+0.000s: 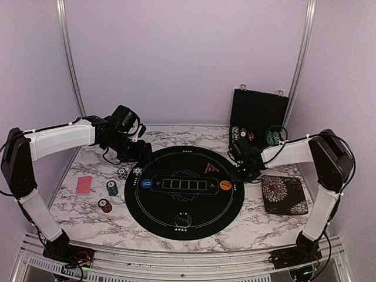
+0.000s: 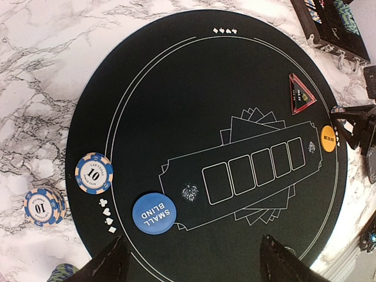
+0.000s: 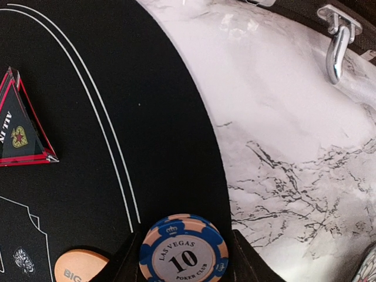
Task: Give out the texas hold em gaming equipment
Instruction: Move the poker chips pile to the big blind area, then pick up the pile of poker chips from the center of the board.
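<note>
Right wrist view has a blue-and-peach chip (image 3: pixel 183 252) marked 10 at bottom centre. It is held face up above the black mat (image 3: pixel 147 88), close to the mat's curved edge. An orange button (image 3: pixel 79 265) sits just left of it, and a red-edged triangle (image 3: pixel 20 126) is at the left edge. The right gripper (image 3: pixel 183 271) has its 2 fingers (image 3: pixel 126 265) against opposite sides of the chip's rim, which reads as a light pinch across the chip.

Left wrist view shows the left gripper (image 2: pixel 195 252) spread wide with nothing between its tips. It hovers over the mat near a blue button (image 2: pixel 154 213). Another 10 chip (image 2: pixel 94 173) lies at centre left, and a blue stack (image 2: pixel 42 207) sits on the marble at the left edge.

Top view shows a red card (image 1: pixel 84 185), a green stack (image 1: pixel 112 188) and a red stack (image 1: pixel 105 205) at lower left on the table (image 1: pixel 76 223).

The chip is probably rigid, light and smooth-faced, and too thin to lift from above. Holding it by the rim across its width looks like the right grip, and the mat should keep it from skating on release. Stacks likely need a low, square squeeze or the upper chips may shear off. The card is likely thin and flexible, so it would be awkward to pinch flat off marble.
</note>
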Robot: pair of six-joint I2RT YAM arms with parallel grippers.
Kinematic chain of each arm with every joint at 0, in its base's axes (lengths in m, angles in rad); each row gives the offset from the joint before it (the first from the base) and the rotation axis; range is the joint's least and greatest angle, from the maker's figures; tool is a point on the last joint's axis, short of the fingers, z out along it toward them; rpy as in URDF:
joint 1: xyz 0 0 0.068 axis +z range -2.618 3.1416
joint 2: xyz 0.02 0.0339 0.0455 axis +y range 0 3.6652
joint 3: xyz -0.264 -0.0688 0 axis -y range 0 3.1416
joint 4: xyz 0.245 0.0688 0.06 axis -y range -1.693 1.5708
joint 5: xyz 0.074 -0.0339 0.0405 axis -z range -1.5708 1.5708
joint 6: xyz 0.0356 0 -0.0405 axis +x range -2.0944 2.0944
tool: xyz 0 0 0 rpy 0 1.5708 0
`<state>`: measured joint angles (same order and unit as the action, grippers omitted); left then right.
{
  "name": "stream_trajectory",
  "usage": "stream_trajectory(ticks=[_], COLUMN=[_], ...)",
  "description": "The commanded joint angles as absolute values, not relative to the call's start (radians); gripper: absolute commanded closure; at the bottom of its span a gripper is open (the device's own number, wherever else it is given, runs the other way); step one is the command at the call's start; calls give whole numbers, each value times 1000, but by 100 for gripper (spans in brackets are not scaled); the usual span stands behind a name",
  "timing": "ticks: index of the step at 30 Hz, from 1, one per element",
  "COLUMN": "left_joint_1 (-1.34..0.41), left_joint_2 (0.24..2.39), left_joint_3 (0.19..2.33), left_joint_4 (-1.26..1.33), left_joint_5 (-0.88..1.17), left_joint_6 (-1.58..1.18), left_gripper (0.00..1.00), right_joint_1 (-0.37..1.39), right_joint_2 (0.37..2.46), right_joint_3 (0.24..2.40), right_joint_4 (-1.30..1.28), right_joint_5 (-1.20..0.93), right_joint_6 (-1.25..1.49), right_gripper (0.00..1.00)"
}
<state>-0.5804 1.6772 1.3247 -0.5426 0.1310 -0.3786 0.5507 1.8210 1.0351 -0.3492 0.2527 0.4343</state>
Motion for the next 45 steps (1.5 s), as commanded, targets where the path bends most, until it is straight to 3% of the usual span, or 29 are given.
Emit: stream_trajectory(ticks=[1, 18, 45], left_joint_1=[-575, -575, -539], left_joint_2=[1674, 1663, 1597], left_joint_3=[1331, 1332, 1303], left_joint_4=[-537, -537, -610], left_joint_5=[139, 128, 6], left_joint_6=[-376, -373, -397], left_gripper=[22, 22, 22], right_joint_1=[540, 540, 543], right_joint_2=[1833, 1813, 1643], right_joint_3=[1001, 1061, 1160], right_joint_4=[-480, -485, -510], right_joint_5=[240, 212, 212], right_joint_6=[434, 427, 385], right_gripper=[52, 36, 30])
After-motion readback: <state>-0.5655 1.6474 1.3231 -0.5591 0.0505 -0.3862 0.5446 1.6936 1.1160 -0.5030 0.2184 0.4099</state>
